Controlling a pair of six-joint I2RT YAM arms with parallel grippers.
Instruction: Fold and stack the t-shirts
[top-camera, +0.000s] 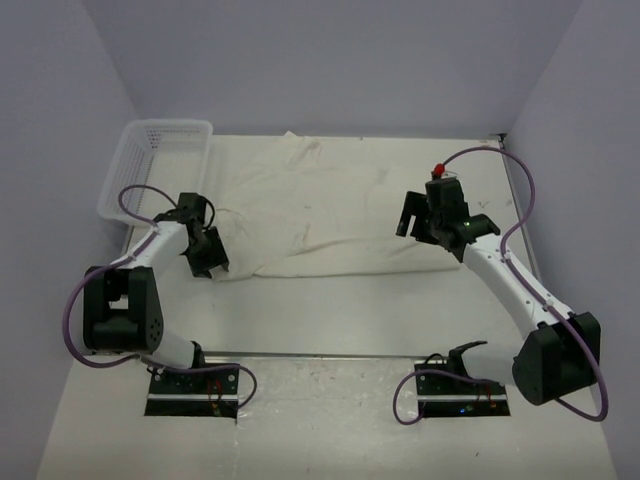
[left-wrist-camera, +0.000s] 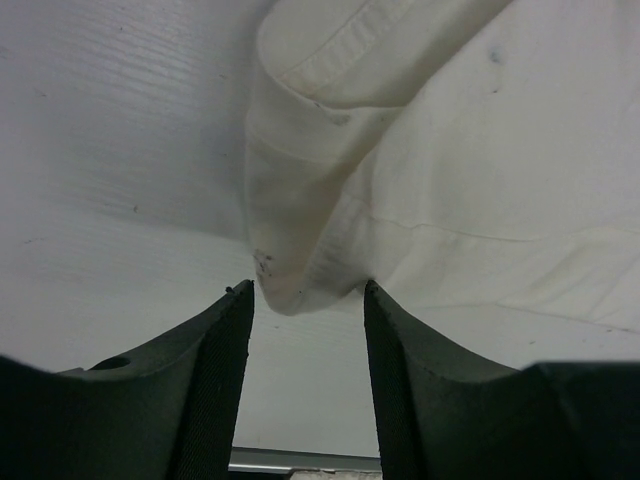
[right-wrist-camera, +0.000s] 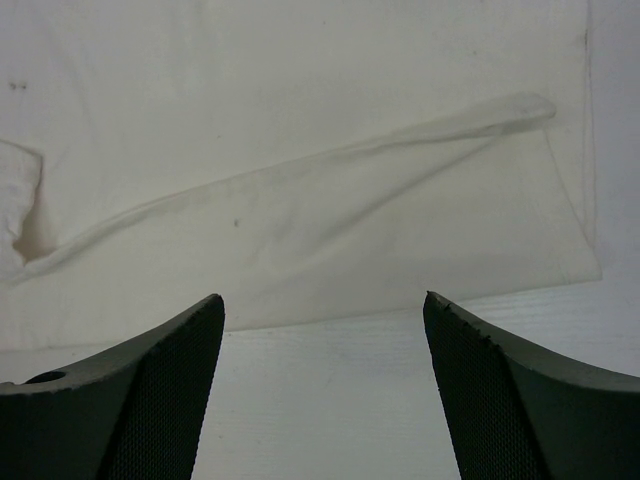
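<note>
Across the far half of the bench (top-camera: 330, 320), one white t-shirt (top-camera: 320, 215) is spread, its near edge flanked by the left claw (left-wrist-camera: 307, 290) and right claw (right-wrist-camera: 322, 297), both apart and empty; each near corner should be pinched squarely, layers together, before folding.

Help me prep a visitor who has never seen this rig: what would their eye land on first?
The rumpled white t-shirt, spread across the middle of the table, draws the eye first. Two open tools flank it: the left end effector at its near left corner, the right end effector near its right end. A white basket sits at the table's far left corner.
</note>
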